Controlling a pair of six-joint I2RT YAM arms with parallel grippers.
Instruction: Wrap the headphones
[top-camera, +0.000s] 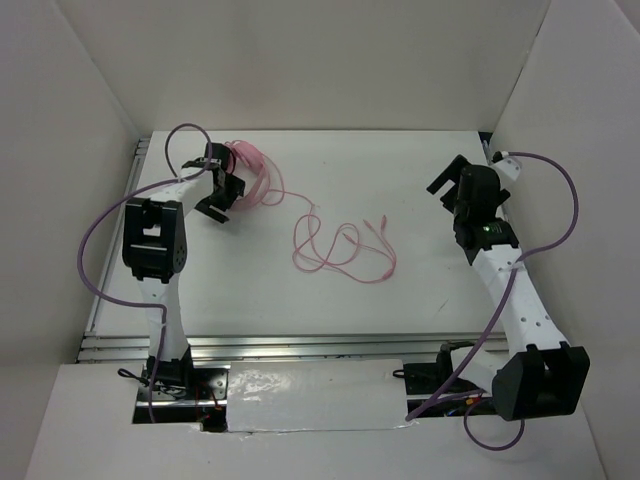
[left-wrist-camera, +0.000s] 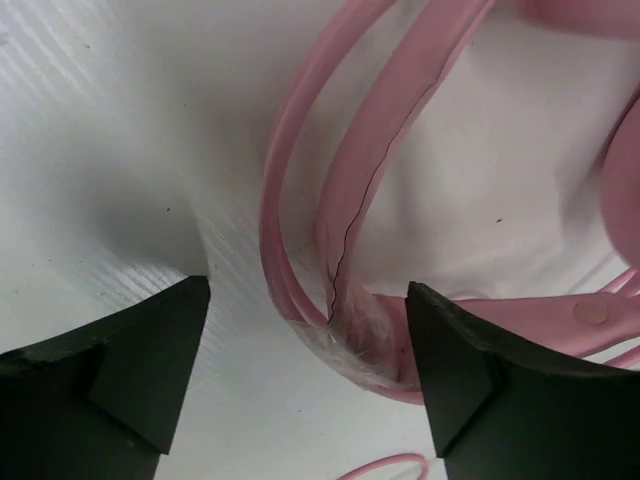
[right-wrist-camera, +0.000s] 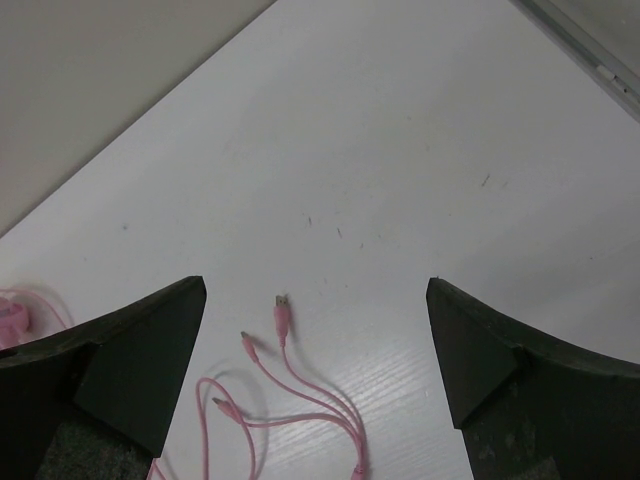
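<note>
Headphones (top-camera: 245, 165) lie on the white surface (top-camera: 420, 300) just beyond my left gripper (top-camera: 224, 196). Their thin pink headband (left-wrist-camera: 345, 190) runs between its jaws, nearer one finger than the other. Left gripper is spread wide, pinching nothing. The cord (top-camera: 340, 250) trails away from the left gripper in loose loops. My right gripper (top-camera: 452, 182) is well apart from the left gripper, likewise spread and empty.

Step in hand, imo: get hold of the headband so the cord can be wound round it. To do it well:
- centre the band between the jaws before closing;
- take the band only, w/o trapping cord strands beside it;
- close gently, b/c the band looks thin and has a taped patch right there.

The right gripper would then prob. go for the cord near its plugs.

Views: the left wrist cam shows the clear-taped patch (left-wrist-camera: 350, 335) and a thin dark line along the band, neither visible from the top cam. The right wrist cam shows three small plug ends (right-wrist-camera: 280, 312) clearly. Only the top cam gives the whole cord layout & both arms.
</note>
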